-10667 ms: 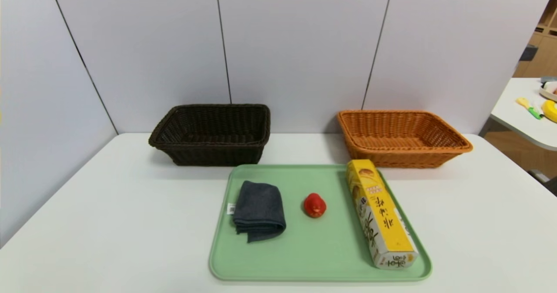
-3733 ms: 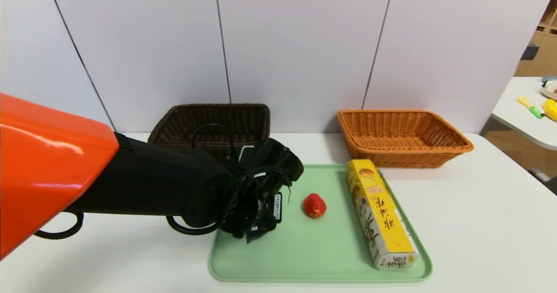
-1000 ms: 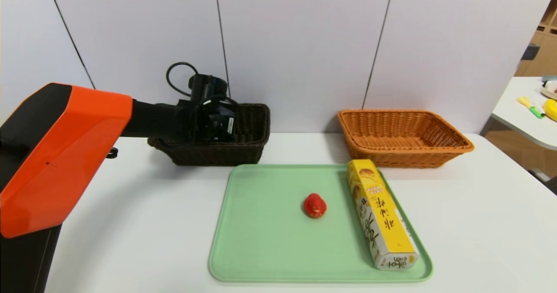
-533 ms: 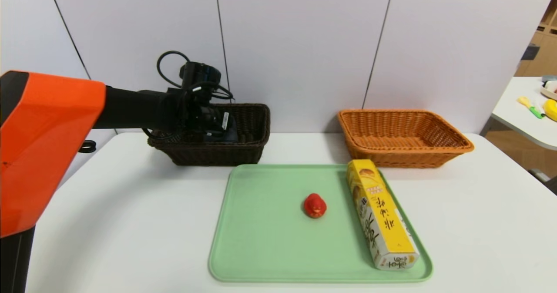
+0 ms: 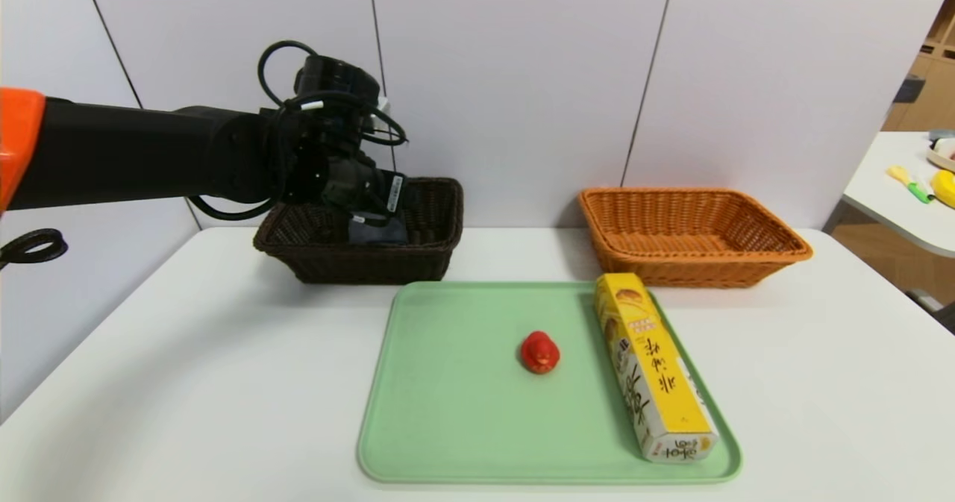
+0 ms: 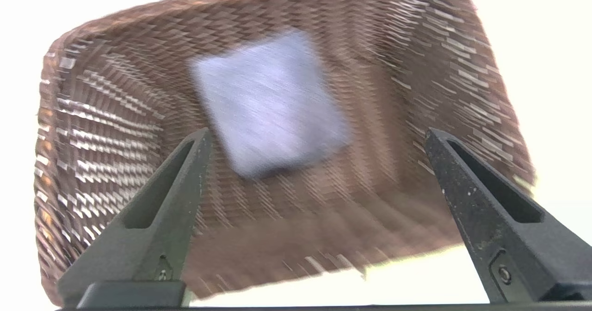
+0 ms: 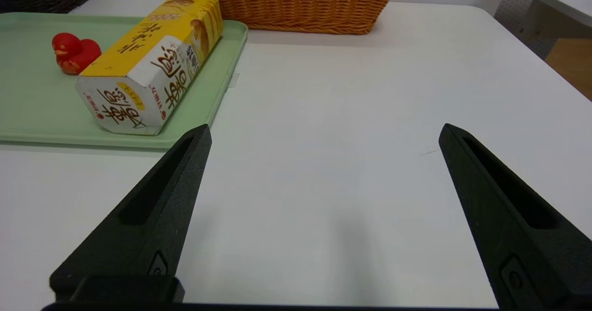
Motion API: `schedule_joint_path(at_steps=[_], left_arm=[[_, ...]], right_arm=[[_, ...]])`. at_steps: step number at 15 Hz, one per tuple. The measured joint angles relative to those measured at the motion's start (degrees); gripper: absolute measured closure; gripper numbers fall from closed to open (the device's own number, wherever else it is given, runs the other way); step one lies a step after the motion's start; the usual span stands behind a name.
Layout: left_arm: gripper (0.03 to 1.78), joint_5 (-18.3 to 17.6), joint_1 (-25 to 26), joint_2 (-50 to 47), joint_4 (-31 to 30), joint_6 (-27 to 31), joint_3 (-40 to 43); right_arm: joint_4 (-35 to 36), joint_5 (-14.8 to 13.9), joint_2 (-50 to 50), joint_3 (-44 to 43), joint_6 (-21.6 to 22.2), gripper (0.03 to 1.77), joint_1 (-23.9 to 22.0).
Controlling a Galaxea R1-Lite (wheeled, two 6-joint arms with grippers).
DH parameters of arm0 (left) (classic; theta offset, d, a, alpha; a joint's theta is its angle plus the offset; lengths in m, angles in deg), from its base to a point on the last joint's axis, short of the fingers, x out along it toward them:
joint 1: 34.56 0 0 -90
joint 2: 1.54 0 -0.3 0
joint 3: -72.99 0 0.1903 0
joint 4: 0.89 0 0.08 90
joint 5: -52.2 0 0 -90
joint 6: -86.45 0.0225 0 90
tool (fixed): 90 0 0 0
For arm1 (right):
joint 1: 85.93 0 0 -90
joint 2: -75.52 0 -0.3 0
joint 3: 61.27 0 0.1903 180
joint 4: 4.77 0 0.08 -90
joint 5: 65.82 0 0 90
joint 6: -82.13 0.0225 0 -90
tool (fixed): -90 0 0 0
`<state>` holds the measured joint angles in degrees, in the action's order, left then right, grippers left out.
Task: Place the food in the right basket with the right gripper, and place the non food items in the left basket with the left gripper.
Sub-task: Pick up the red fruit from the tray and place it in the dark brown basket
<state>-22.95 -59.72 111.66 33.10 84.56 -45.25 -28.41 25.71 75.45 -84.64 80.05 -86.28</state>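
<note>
The grey-blue cloth (image 5: 377,230) (image 6: 270,103) lies loose on the floor of the dark brown left basket (image 5: 418,257) (image 6: 92,131). My left gripper (image 5: 371,202) (image 6: 317,135) hangs open above that basket, holding nothing. The red duck toy (image 5: 539,352) (image 7: 74,52) sits mid-tray. The yellow carton (image 5: 653,368) (image 7: 152,66) lies along the tray's right side, in front of the orange right basket (image 5: 690,262) (image 7: 300,6). My right gripper (image 7: 323,131) is open and low over bare table, right of the tray, outside the head view.
The green tray (image 5: 448,412) (image 7: 27,107) lies at the centre of the white table (image 5: 821,383). Wall panels stand right behind both baskets. A second table (image 5: 888,204) with small yellow and green items stands at the far right.
My left gripper has risen out of the dark basket and come back a little, leaving the cloth lying inside. The duck, carton and right arm have not moved.
</note>
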Motion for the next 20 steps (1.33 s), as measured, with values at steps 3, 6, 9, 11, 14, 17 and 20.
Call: schedule_joint_path(at_steps=[3, 6, 9, 11, 14, 17, 20], left_arm=[[0.15, 0.02, -5.79, -3.12, 1.66, -0.32, 2.1], [0.14, 0.0, -12.0, -5.57, 1.88, -0.56, 4.84], [0.14, 0.13, -17.48, -7.17, 1.9, -1.41, 7.13], [0.13, 0.11, -20.61, -7.58, 2.04, -2.57, 8.44], [0.12, 0.17, -23.89, -6.58, 2.6, -5.68, 9.78], [0.12, 0.3, -25.8, -3.69, 2.62, -7.73, 10.06], [0.12, 1.24, -26.79, 0.16, 2.62, -12.58, 9.53]], right_arm=[[-0.02, 0.02, 0.0, 0.0, 0.02, 0.1, 0.0], [0.0, 0.02, 0.0, 0.0, 0.0, 0.1, 0.0], [0.0, 0.0, 0.0, 0.0, 0.0, 0.1, 0.0], [0.02, 0.02, 0.0, 0.0, 0.0, 0.1, 0.0], [0.02, 0.0, 0.0, 0.0, 0.0, 0.1, 0.0], [0.02, 0.0, 0.0, 0.0, 0.0, 0.1, 0.0], [0.02, 0.02, 0.0, 0.0, 0.0, 0.1, 0.0]])
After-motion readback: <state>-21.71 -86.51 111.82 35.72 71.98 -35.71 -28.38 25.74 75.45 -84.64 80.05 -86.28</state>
